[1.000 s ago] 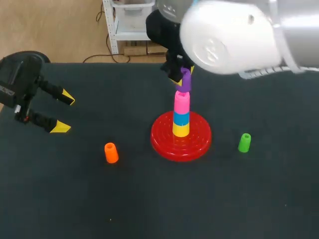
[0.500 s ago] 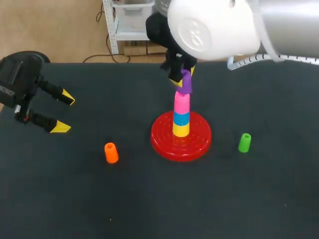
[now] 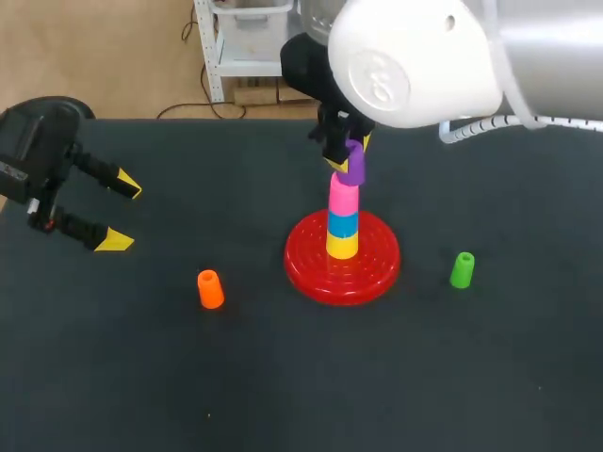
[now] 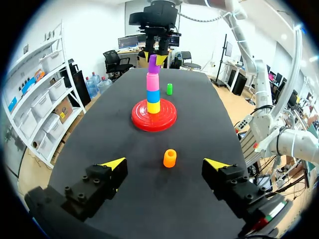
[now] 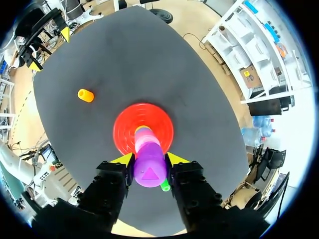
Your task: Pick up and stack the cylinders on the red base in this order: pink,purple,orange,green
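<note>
Orange cylinder stands upright on the dark table, to the left of the red base and apart from it. The green cylinder stands upright on the base's other side, also apart. On the base a yellow cylinder, a blue cylinder and the pink cylinder are stacked. The right gripper pinches the purple cylinder from two sides, slightly tilted, with its lower end at the pink cylinder's top. The left gripper hangs spread wide near the table's left edge, well apart.
</note>
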`<state>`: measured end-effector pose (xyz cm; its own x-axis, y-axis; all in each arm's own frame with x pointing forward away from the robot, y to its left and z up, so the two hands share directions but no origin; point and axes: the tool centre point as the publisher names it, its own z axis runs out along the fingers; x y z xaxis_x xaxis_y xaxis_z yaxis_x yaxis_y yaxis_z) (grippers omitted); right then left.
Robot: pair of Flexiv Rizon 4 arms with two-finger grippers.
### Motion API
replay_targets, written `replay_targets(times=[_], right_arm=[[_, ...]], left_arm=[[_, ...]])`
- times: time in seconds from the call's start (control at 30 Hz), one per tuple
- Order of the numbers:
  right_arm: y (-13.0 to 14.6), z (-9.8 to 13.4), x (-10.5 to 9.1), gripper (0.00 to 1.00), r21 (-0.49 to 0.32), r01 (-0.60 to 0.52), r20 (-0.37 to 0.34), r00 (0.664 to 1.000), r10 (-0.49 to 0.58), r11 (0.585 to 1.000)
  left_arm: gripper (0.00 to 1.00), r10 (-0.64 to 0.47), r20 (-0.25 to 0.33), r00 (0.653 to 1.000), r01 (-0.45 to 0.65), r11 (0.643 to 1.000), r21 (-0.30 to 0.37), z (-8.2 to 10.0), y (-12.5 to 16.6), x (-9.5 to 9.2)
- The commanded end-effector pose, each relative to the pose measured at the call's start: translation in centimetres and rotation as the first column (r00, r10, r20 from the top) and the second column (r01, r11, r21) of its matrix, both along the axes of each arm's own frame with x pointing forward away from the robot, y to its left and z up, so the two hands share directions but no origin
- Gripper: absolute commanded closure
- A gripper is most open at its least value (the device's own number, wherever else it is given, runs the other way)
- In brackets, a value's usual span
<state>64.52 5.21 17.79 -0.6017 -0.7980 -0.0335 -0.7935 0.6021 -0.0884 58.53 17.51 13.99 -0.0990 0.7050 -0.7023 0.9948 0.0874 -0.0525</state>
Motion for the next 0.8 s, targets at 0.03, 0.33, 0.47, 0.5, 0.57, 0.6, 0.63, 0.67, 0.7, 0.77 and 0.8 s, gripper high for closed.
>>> replay_targets(times=[0.03, 0.33, 0.47, 0.5, 0.57, 0.6, 0.63, 0.67, 0.7, 0.77, 0.8], right_arm=[[0.2, 0.1, -0.1, 1.00, -0.002, -0.003, 0.000, 1.000, 0.003, 1.000], [0.4, -0.4, -0.1, 1.00, 0.001, -0.010, -0.007, 1.000, 0.010, 1.000], [0.5, -0.7, 0.1, 1.00, -0.001, -0.012, -0.014, 1.000, 0.012, 1.000], [0.5, -0.7, 0.1, 1.00, -0.001, -0.012, -0.014, 1.000, 0.012, 1.000], [0.6, -0.7, 0.2, 1.00, 0.001, -0.012, -0.015, 1.000, 0.012, 1.000], [0.6, -0.7, 0.2, 1.00, 0.002, -0.013, -0.015, 1.000, 0.013, 1.000], [0.6, -0.7, 0.2, 1.00, 0.004, -0.014, -0.015, 1.000, 0.014, 1.000], [0.6, -0.7, 0.2, 1.00, 0.005, -0.015, -0.015, 1.000, 0.015, 1.000], [0.6, -0.7, 0.2, 1.00, 0.005, -0.015, -0.015, 1.000, 0.015, 1.000], [0.7, -0.8, 0.3, 1.00, 0.004, -0.017, -0.021, 1.000, 0.017, 1.000], [0.7, -0.9, 0.3, 1.00, 0.004, -0.017, -0.022, 1.000, 0.017, 1.000]], left_arm=[[0.00, -0.002, 0.001, 1.000, 0.002, 1.000, -0.002, 0.0, 0.1, 0.0], [0.00, -0.002, 0.001, 1.000, 0.002, 1.000, -0.002, 0.0, 0.1, 0.0], [0.00, -0.002, 0.001, 1.000, 0.002, 1.000, -0.002, 0.0, 0.1, 0.0], [0.00, -0.002, 0.001, 1.000, 0.002, 1.000, -0.002, 0.0, 0.1, 0.0], [0.00, -0.002, 0.001, 1.000, 0.002, 1.000, -0.002, 0.0, 0.1, 0.0], [0.00, -0.002, 0.001, 1.000, 0.002, 1.000, -0.002, 0.0, 0.1, 0.0], [0.00, -0.002, 0.001, 1.000, 0.002, 1.000, -0.002, 0.0, 0.1, 0.0], [0.00, -0.002, 0.001, 1.000, 0.002, 1.000, -0.002, 0.0, 0.1, 0.0], [0.00, -0.002, 0.001, 1.000, 0.002, 1.000, -0.002, 0.0, 0.1, 0.0], [0.00, -0.002, 0.001, 1.000, 0.002, 1.000, -0.002, 0.0, 0.1, 0.0], [0.00, -0.002, 0.001, 1.000, 0.002, 1.000, -0.002, 0.0, 0.1, 0.0]])
